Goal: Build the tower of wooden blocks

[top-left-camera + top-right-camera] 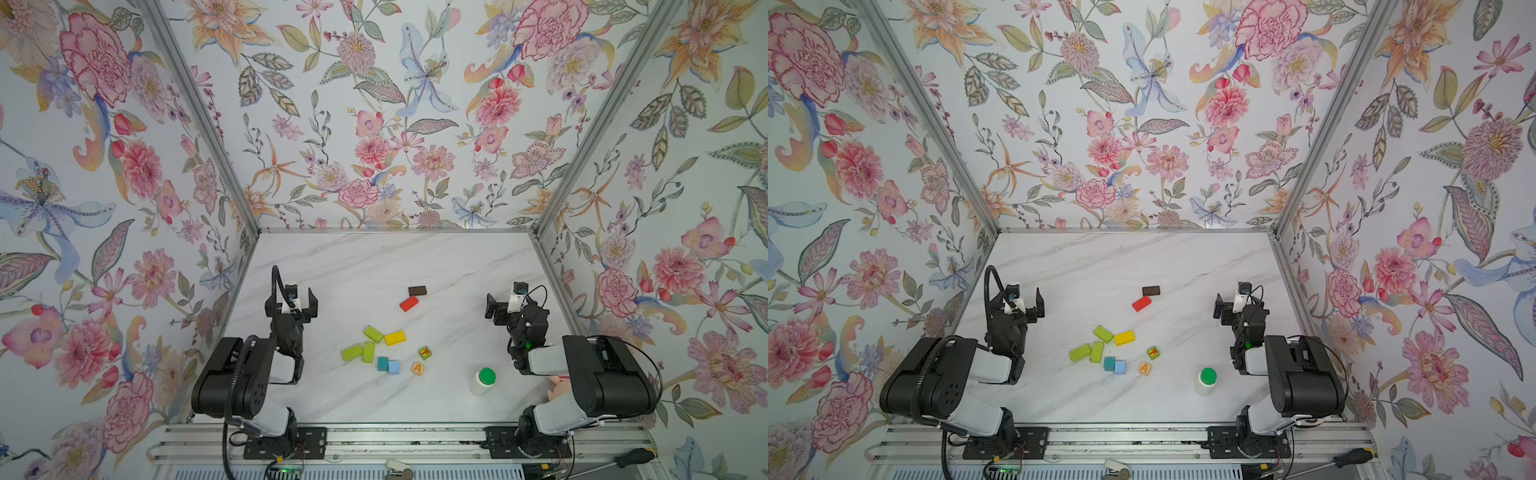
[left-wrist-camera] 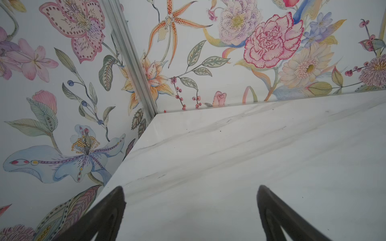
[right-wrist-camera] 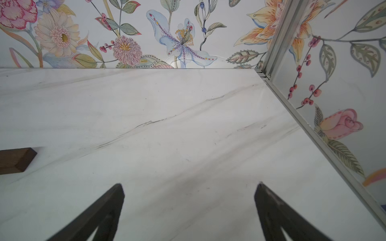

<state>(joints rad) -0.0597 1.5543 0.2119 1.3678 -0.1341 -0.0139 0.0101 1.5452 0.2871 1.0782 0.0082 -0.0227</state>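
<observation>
The wood blocks [image 1: 368,351] are scattered flat on the table [image 1: 374,257], in the lower middle of both top views. The brown block [image 1: 417,290] and the red block [image 1: 409,303] are placed a little higher, the yellow block [image 1: 395,338] lower. The left gripper [image 2: 190,187] and the right gripper [image 3: 189,185] are spread wide, empty, and kept well apart from the blocks.

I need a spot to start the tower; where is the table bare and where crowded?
Bare: the strip between the back wall and the brown block; the patch between the left gripper and the lime-green blocks; the near strip between the cubes and the front rail. Crowded: the middle, where those blocks and the yellow block cluster.
</observation>
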